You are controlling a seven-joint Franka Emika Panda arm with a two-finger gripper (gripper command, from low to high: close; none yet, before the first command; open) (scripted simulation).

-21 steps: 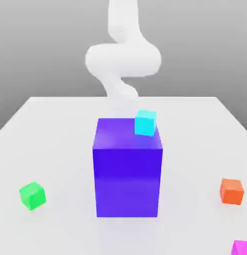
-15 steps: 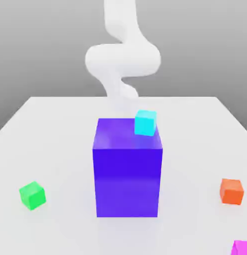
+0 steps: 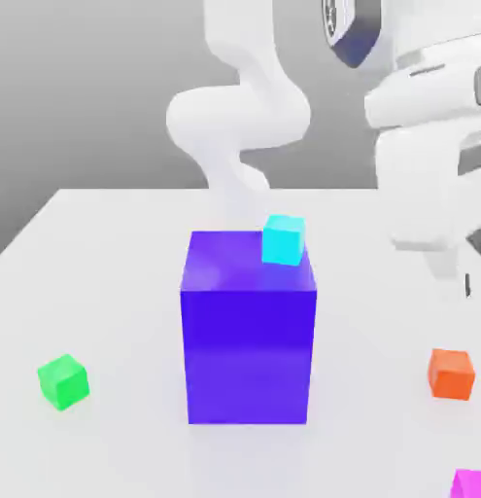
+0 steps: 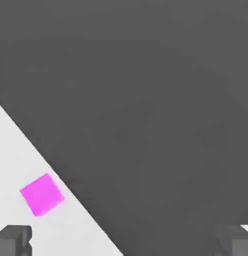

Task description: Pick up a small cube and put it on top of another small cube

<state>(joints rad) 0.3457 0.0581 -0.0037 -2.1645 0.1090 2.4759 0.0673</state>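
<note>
The small magenta cube (image 3: 472,483) lies on the white table at the near corner on the exterior view's right, cut off by the frame edge. In the hand view this magenta cube (image 4: 41,194) sits close to the table's edge, apart from the fingers. My gripper (image 3: 474,280) hangs high above the table on the exterior view's right, over the orange cube's side. Its two dark fingertips (image 4: 13,240) stand wide apart, so the gripper (image 4: 125,243) is open with nothing between them. A small cyan cube (image 3: 283,240) rests on top of the big blue-purple block (image 3: 248,340).
A small green cube (image 3: 63,381) lies on the table (image 3: 118,263) at the exterior view's left. An orange cube (image 3: 451,373) lies at the right, below my hand. The tall blue-purple block stands in the middle. The white arm (image 3: 239,117) rises behind it.
My hand has swung into the exterior view at the upper right, where only the grey background showed before. No cube has moved.
</note>
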